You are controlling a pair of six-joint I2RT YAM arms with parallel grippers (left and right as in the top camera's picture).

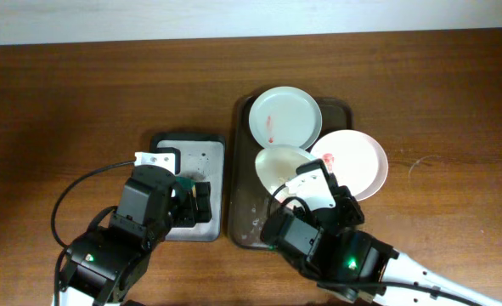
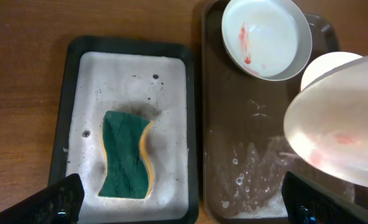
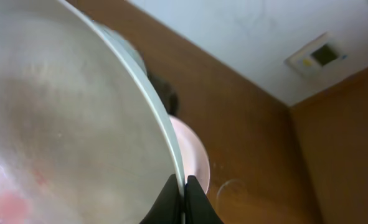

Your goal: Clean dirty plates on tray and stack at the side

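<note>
The right gripper (image 3: 184, 194) is pinching the rim of one dirty plate (image 3: 65, 112) between its pressed-together fingers. It is holding the plate tilted and raised clear of the large tray (image 2: 233, 143), and the plate's face is spreading away above and beside the fingers, where a pinkish-red smear is showing. Just beyond those fingertips, lower down, a pink plate (image 1: 357, 166) is lying with a red mark near its edge, and farther ahead a third plate (image 2: 266, 37) is sitting in the tray with a red streak across it. The left gripper (image 2: 184, 182) is hanging with its fingers spread wide and gripping nothing. The green-and-yellow sponge (image 2: 126, 155) is lying directly below and slightly ahead of it in the foamy smaller tray (image 2: 134, 68), and the raised plate is waiting off to this gripper's right. Judging by this, the work is only beginning: no plate is looking wiped, none is stacked on the tabletop (image 1: 81, 85), and all three are needing scrubbing.
</note>
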